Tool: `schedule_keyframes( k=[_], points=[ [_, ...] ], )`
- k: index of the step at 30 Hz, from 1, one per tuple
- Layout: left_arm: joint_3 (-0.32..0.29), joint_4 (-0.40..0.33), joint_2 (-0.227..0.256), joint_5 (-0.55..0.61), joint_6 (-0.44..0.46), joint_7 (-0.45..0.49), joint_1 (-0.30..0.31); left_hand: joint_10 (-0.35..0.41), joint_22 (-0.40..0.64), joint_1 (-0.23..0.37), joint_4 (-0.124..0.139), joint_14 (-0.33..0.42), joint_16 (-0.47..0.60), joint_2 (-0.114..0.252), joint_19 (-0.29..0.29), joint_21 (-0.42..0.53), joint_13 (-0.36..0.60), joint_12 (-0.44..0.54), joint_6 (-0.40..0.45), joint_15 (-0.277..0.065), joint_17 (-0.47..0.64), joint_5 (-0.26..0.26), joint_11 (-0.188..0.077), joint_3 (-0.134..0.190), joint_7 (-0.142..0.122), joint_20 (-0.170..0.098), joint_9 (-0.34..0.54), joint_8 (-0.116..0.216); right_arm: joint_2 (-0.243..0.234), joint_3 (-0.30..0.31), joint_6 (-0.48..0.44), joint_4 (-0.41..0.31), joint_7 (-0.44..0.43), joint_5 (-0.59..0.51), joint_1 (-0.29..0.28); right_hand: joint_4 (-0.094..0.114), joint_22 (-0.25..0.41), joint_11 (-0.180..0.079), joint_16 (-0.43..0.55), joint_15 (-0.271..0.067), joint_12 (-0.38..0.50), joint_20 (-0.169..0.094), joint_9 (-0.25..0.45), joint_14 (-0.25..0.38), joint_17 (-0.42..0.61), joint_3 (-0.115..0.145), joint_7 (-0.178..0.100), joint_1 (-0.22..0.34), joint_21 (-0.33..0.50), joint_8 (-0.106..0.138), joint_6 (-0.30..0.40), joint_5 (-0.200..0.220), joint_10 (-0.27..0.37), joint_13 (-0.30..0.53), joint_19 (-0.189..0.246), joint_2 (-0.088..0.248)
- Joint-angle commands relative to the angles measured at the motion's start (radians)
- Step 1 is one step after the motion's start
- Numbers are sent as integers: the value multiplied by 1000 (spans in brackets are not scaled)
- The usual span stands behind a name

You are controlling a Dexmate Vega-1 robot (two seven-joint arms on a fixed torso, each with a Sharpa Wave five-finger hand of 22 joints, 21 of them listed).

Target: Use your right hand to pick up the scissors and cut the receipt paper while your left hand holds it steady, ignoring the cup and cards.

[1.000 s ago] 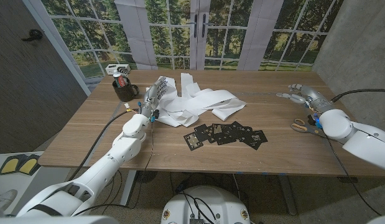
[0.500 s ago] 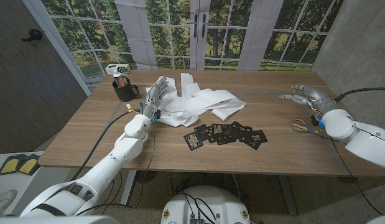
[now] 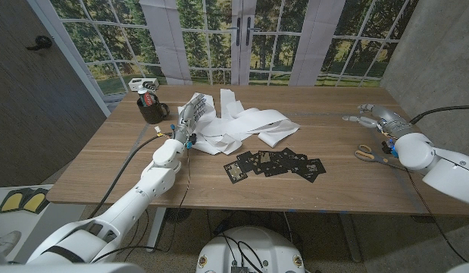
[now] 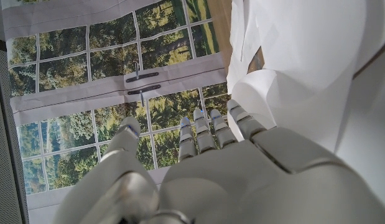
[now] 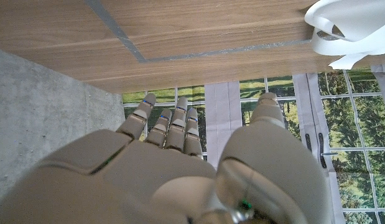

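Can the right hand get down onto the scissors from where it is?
Probably yes. The right hand is open, and the scissors lie in the open on the table beside that arm's wrist, apart from the cards.

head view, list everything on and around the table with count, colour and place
receipt paper: one crumpled heap, white, far middle of the table
cards: a spread of several, black with white marks, middle of the table, nearer than the paper
scissors: one pair, orange handles, right side of the table
cup: one, dark, far left of the table, something white inside
white box: one, on the table's far left corner
table: one, brown wood
left robot hand: one, white, at the paper's left edge, fingers extended
right robot hand: one, white, fingers apart, holding nothing, beyond the scissors
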Motion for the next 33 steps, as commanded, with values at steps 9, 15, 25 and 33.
schedule_keyframes(
  k=[9, 15, 25, 33],
  points=[
    [3, 25, -5, 3, 11, 0, -23, 25, 1, 12, -2, 13, -1, 0, -3, -1, 0, 6, 6, -62, 2, 6, -7, -5, 2, 6, 4, -1, -1, -7, -29, 11, 11, -1, 14, 6, 1, 2, -4, -49, -3, 0, 1, 12, 3, 3, -2, 6, -1, -2, 12, -2, 10, 3, 2, -5],
    [4, 39, -6, 6, 5, -9, -31, 21, 1, 14, -2, 13, -2, 1, 8, 2, 1, 3, 6, -61, 1, 6, 1, -5, 7, -15, 4, -1, -8, -7, -27, 16, 13, -1, 11, 6, 1, 5, -4, -47, -2, -6, 2, 16, 3, 3, 6, 8, 0, 1, 27, -1, 22, 4, 6, -6],
    [2, 43, -6, 3, 5, -7, -31, 20, 1, 16, -2, 12, -3, 2, 0, -2, 1, 2, 6, -59, 1, 6, 2, -5, 8, -7, 4, -1, -29, -6, -71, -5, 20, -4, 3, 7, 1, 5, -6, -46, -7, -6, 2, 13, 3, 4, 4, 7, -2, -4, 22, -1, 18, 4, 2, -6],
    [1, 52, -6, 0, 5, -12, -32, 20, 1, 16, -2, 11, -4, 1, -3, -4, 1, 1, 7, -59, 1, 6, 2, -6, 7, -5, 4, -1, -53, 12, -89, -21, 47, 10, -17, 8, 1, 0, -18, -40, -22, 0, 2, -14, 3, 6, -4, 10, -8, -17, -8, -1, -11, 6, -17, -4]
  ],
)
